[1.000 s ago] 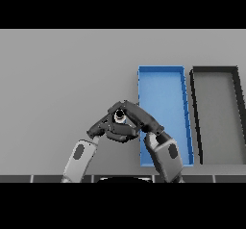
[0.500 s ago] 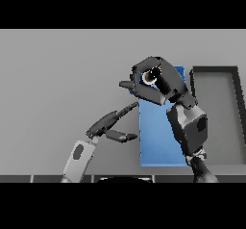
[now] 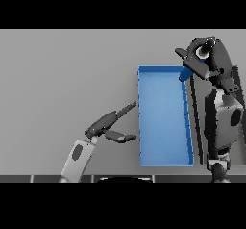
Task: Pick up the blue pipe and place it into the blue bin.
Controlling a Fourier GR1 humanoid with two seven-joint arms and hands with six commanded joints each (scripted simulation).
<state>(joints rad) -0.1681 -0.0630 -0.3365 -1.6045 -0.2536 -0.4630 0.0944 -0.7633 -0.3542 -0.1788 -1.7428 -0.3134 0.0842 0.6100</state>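
Carrying the blue pipe (image 3: pixel 184 73) in curled fingers, the right hand (image 3: pixel 194 62) hung over the far right corner of the blue bin (image 3: pixel 163 158), presumably positioned for release inside its walls. The left hand (image 3: pixel 109 125), fingers straight and holding nothing, rested just left of the bin on the table (image 3: pixel 62 74).

The bin (image 3: pixel 163 122) is being flanked: the left hand (image 3: pixel 111 124) is lying just left of it, the right hand (image 3: pixel 198 62) is raised beyond its far right corner, with the pipe (image 3: pixel 184 73) held in that hand.
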